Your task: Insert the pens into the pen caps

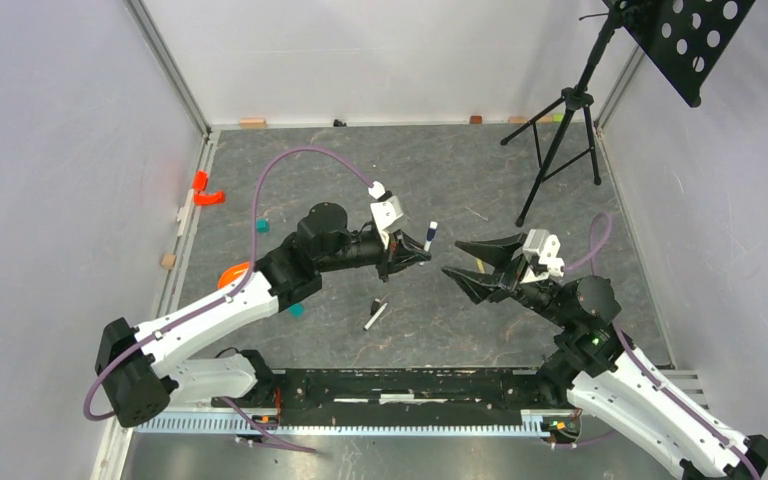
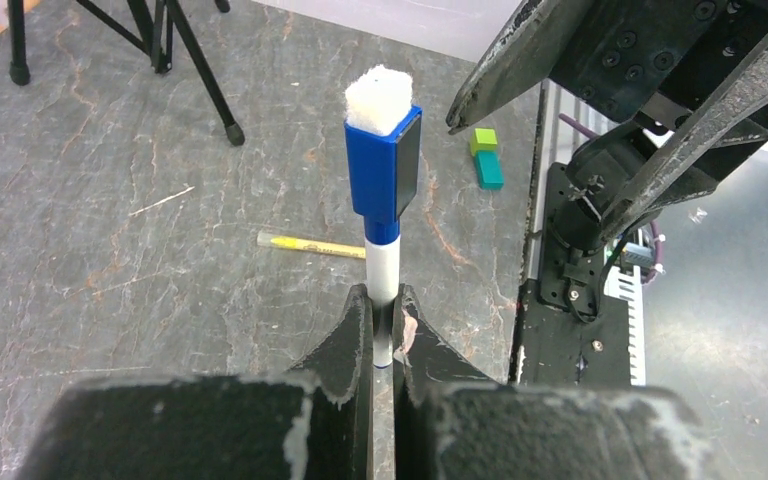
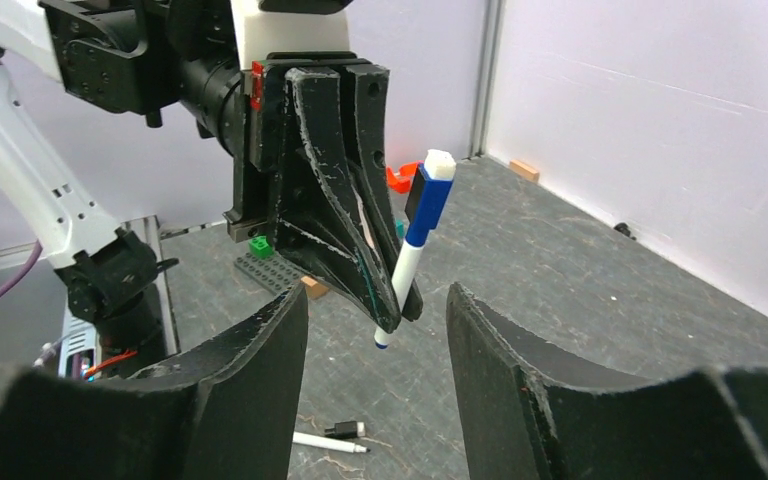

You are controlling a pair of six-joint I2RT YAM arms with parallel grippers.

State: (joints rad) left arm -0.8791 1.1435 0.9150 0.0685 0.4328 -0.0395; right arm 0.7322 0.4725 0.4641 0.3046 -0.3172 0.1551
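Left fingers [image 2: 345,350] clenched on the white barrel of a pen [image 2: 383,268]. The blue cap [image 2: 382,175] sits on its upper end with a white pad on top. The pen is in the air around mid-bench, facing the right fingers [image 3: 250,385], which are spread wide with nothing between them. Right wrist view shows the pen tilted, lower tip poking out below the left fingers and clear of the bench [image 1: 410,170]; top view gives only a short stub. Left wrist view clearly shows a yellow pen [image 2: 310,245] lying flat past the held one, plus a green and teal block pair [image 2: 485,160] near the rail. Top and right wrist views show a second white pen [image 1: 371,322] flat on the bench on the near side of the left fingers, apart from them, with a black cap [image 1: 378,304] at its end; can't tell if it's seated or just touching. Bench is a dark grey stone-pattern mat, boxed in by white walls. Black tripod [image 1: 560,130] stands far right, a red piece [image 1: 205,190] lies at the left edge, and a teal cube [image 1: 297,310] sits by the left arm.
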